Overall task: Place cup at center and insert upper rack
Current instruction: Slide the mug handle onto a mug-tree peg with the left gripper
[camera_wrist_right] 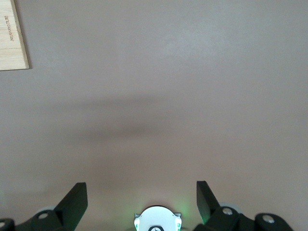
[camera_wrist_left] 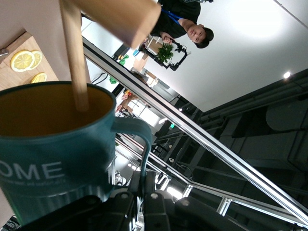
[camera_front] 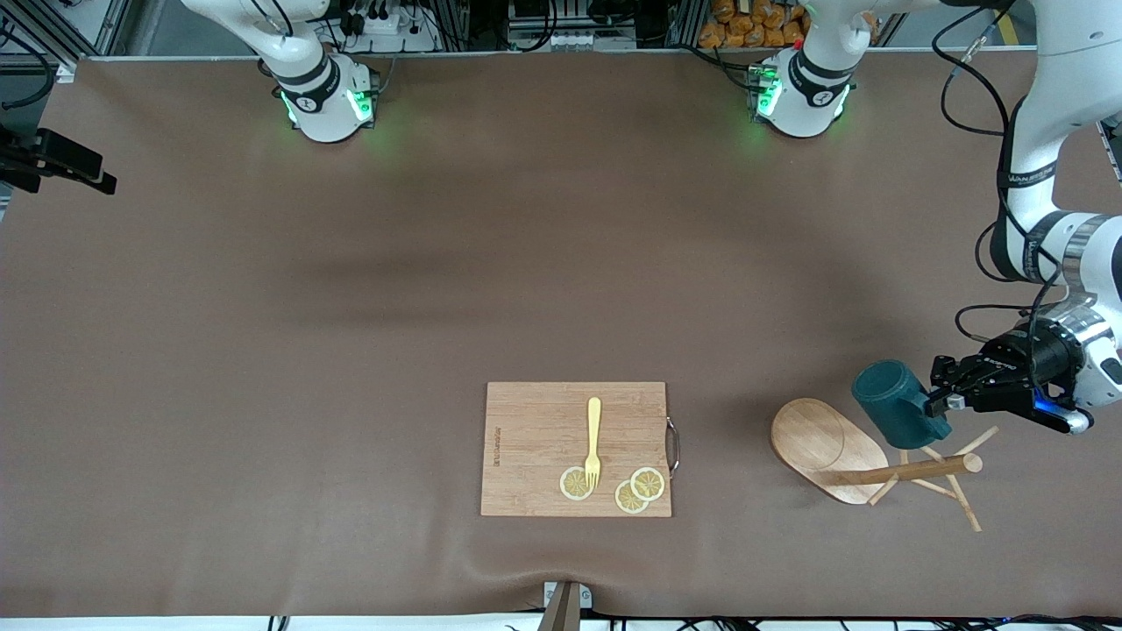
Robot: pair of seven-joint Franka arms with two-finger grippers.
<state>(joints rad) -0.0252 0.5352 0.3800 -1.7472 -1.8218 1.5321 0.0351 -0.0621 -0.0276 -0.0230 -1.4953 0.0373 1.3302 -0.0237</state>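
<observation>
Cup (camera_front: 896, 404) gripped by its handle in left tool (camera_front: 940, 396) — over upper rack (camera_front: 863, 456).

Even, soft overhead light falls on the brown table (camera_front: 351, 307), with no harsh glare. A broad, faint shadow band crosses the table's middle. The cup (camera_front: 896, 405) and rack (camera_front: 841, 451) cast short, soft shadows. Green lamps glow at both arm bases. The left wrist view shows a bright ceiling lamp flaring white, and the close cup (camera_wrist_left: 53, 159) looks slightly soft. The right wrist view is flat and dim.
</observation>
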